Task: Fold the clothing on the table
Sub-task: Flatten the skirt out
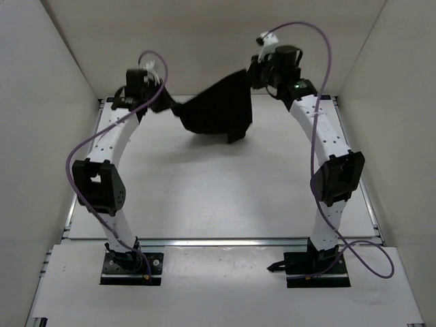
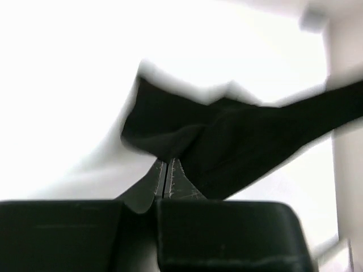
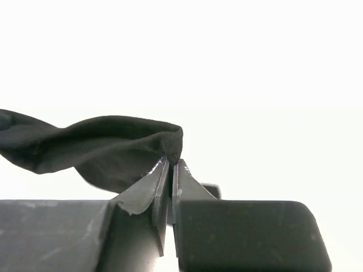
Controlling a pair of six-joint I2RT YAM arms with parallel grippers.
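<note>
Here the clothing (image 1: 219, 109) hangs above the far end of the table (image 1: 204, 194), strung between the two pincers. One corner is pinched in the left gripper (image 1: 169, 103) and the opposite one in the right gripper (image 1: 256, 76), both sets of jaws closed tight on fabric. The right end sits higher, so it sags in the middle. Whether its lower edge touches the table cannot be told.

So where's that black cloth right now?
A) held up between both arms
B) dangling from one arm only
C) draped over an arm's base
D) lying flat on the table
A: the clothing hangs between the left gripper and the right gripper, each pinching a bit of it.
</note>
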